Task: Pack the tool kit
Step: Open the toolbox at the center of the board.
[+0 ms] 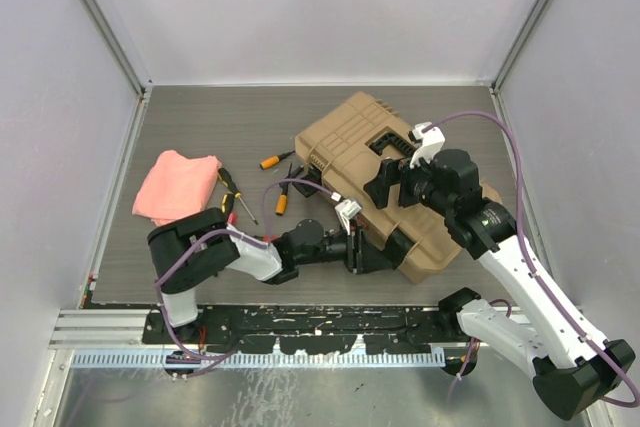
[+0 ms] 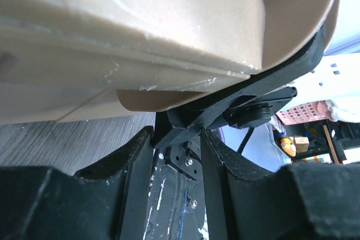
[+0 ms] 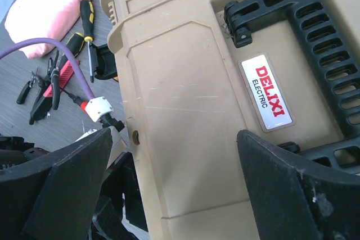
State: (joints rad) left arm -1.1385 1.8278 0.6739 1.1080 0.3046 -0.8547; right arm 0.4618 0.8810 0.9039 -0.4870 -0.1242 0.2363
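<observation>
The tan ribbed case [image 1: 350, 147] lies closed at the table's middle right. In the right wrist view its lid [image 3: 185, 82] shows a white label [image 3: 268, 91] and a black handle [image 3: 315, 43]. My left gripper [image 1: 372, 253] is at the case's near edge. In the left wrist view its fingers [image 2: 140, 155] close round a black latch [image 2: 185, 125] under the case's rim [image 2: 169, 54]. My right gripper [image 1: 385, 184] hovers over the lid, open and empty [image 3: 174, 139]. Orange-handled screwdrivers [image 1: 270, 160] [image 1: 282, 202], a yellow-black screwdriver [image 1: 232, 187] and red-handled pliers [image 3: 48, 82] lie left of the case.
A pink folded cloth [image 1: 176, 185] lies at the left, beside the tools. A purple cable [image 3: 50, 49] runs from the left arm past the case's corner. Grey walls enclose the table on three sides.
</observation>
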